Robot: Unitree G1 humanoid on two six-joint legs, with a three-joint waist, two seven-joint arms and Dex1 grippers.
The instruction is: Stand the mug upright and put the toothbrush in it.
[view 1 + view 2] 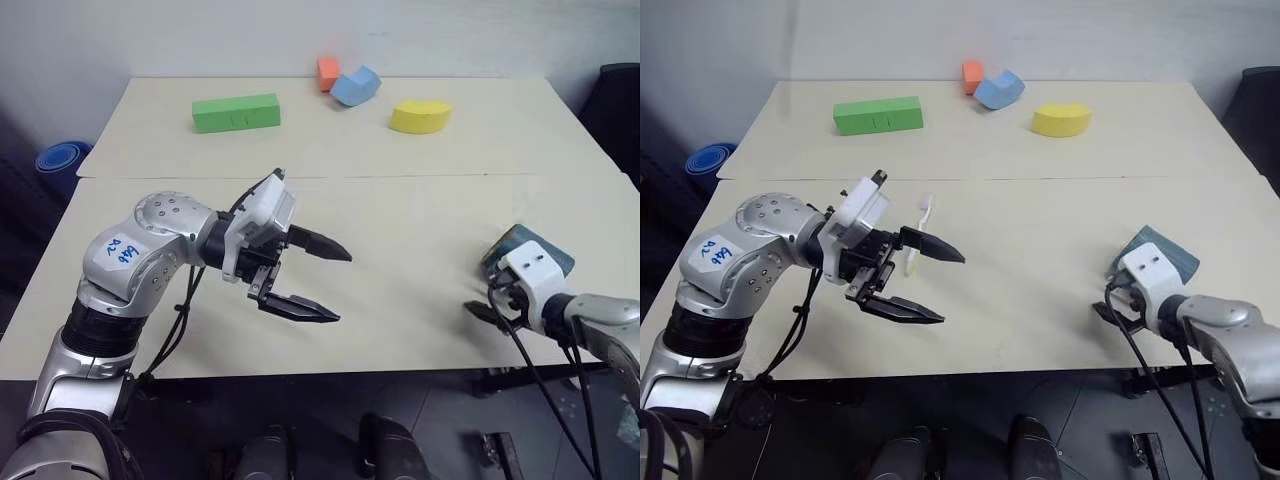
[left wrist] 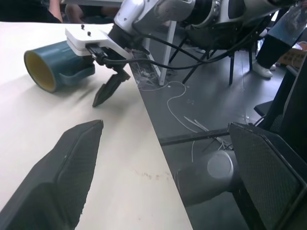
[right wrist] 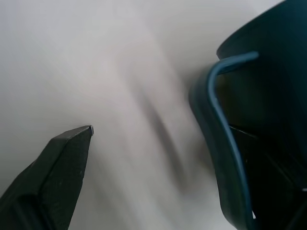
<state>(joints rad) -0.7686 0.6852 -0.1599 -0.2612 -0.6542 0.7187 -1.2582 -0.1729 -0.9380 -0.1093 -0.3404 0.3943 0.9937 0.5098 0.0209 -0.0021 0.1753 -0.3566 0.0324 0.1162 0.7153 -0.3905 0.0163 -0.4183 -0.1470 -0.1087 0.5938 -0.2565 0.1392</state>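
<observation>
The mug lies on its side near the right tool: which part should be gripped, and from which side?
The mug lies on its side on the table, yellow mouth open and loop handle pointing sideways along the tabletop. Probably best to pinch the handle, coming in from the handle side with the open right tool, one finger through the loop and the other outside it. That grip would let it be tipped onto its base.
</observation>
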